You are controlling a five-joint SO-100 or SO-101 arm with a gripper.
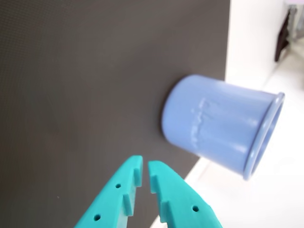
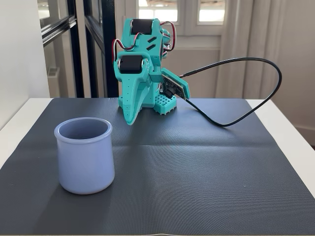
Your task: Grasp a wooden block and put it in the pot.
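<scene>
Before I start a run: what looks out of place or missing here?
No wooden block shows in either view. The pot stands upright on the dark mat, undamaged. The claw, nearly shut and empty, is folded back near the arm's base. Nothing is spilled.

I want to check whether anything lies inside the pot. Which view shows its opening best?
The fixed view: the pot stands upright on the mat, rim toward the camera, though its floor stays hidden. The wrist view shows it sideways, mostly outer wall, the opening edge-on.
</scene>
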